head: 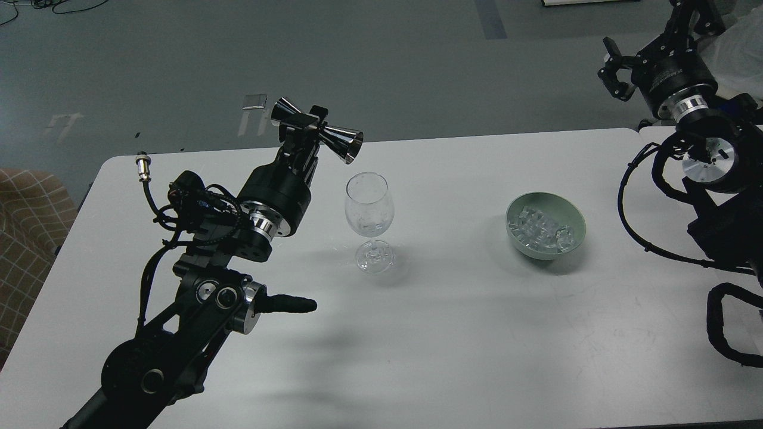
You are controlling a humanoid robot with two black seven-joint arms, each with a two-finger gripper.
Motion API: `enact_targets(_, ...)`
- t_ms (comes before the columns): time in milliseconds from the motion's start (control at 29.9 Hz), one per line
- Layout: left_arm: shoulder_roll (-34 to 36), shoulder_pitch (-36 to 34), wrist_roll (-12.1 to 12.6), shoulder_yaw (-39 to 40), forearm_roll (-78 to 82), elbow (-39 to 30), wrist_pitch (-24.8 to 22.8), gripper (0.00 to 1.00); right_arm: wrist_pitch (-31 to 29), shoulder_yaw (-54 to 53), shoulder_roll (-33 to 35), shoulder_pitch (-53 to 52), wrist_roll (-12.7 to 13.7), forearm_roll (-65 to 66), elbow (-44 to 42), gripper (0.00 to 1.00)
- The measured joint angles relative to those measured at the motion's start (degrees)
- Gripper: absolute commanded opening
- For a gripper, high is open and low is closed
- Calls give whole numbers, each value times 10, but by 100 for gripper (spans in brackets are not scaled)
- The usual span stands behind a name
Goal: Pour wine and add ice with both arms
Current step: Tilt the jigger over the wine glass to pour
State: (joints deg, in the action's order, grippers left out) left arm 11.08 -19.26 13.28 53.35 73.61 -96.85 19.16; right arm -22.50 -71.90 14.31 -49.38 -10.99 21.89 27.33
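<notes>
My left gripper (310, 122) is shut on a shiny metal jigger (325, 133), held nearly on its side above and left of the wine glass (369, 205). The jigger's mouth points down to the right, clear of the glass rim. The glass stands upright on the white table (453, 322); a little clear wine in its bowl barely shows. A green bowl (546, 225) to the right holds several ice cubes (539, 229). My right gripper (614, 65) is raised beyond the table's far right corner, open and empty.
A checked brown seat (27, 238) stands off the table's left edge. My right arm's cables (632, 220) hang over the table's right side. Grey floor lies beyond the far edge.
</notes>
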Motion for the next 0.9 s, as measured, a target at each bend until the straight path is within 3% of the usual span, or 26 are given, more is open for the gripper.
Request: enact_targets(903, 8, -6, -15, -29, 82, 0, 0, 0, 0, 1, 0, 3, 0, 0, 0, 100)
